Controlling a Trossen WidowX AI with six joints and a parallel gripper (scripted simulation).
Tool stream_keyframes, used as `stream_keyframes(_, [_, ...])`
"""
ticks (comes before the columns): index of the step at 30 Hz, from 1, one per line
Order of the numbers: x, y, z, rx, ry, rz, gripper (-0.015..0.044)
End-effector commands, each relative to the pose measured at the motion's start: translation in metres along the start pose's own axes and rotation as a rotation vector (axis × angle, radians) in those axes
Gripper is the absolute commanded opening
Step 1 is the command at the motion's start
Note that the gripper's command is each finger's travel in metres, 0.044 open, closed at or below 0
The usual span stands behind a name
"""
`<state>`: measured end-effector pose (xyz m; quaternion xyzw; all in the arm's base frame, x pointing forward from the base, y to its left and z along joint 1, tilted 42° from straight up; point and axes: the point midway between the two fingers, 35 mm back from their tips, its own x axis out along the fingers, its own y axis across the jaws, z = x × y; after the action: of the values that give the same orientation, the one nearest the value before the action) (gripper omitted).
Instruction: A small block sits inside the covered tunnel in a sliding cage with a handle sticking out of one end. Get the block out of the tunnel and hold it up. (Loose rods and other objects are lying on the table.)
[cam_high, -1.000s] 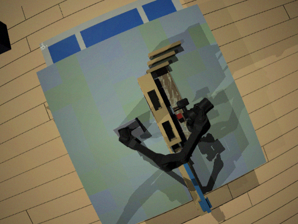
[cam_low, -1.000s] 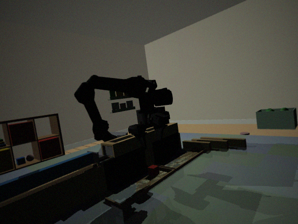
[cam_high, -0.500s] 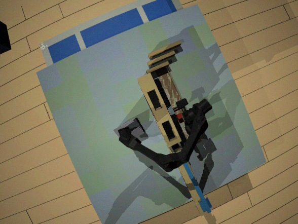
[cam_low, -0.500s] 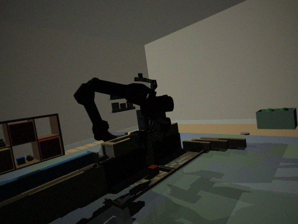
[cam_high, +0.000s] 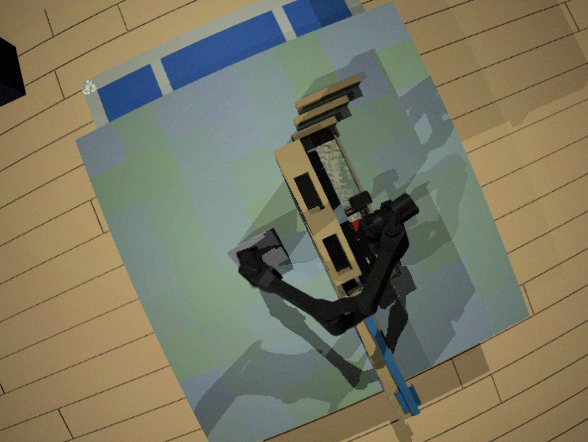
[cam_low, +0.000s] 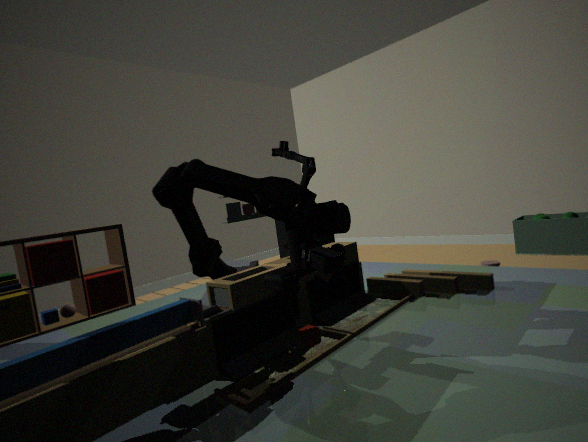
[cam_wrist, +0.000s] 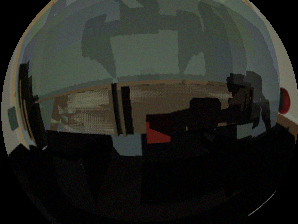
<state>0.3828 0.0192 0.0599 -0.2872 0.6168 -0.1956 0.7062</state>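
Your tool (cam_high: 361, 230) (cam_low: 306, 316) (cam_wrist: 157, 137) stands apart, holding nothing, beside the tunnel (cam_high: 320, 217) (cam_low: 255, 290). The red block (cam_high: 356, 225) (cam_low: 309, 328) (cam_wrist: 156, 136) appears low alongside the tunnel; centre on it, clear the tunnel's wall, then close squarely before lifting straight.

Around you, pale plain walls (cam_low: 440, 130) meet in a corner above light wood planks (cam_high: 40, 240) (cam_low: 415, 252); to your view's left, a cubby shelf (cam_low: 126, 265) stands in dim light
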Motion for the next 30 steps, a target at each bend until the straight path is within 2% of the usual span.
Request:
stream_keyframes(1, [0.009, 0.000, -0.003, -0.011, 0.005, -0.006, 0.0440])
stream_keyframes(30, [0.056, -0.004, -0.011, -0.011, 0.005, -0.015, 0.0440])
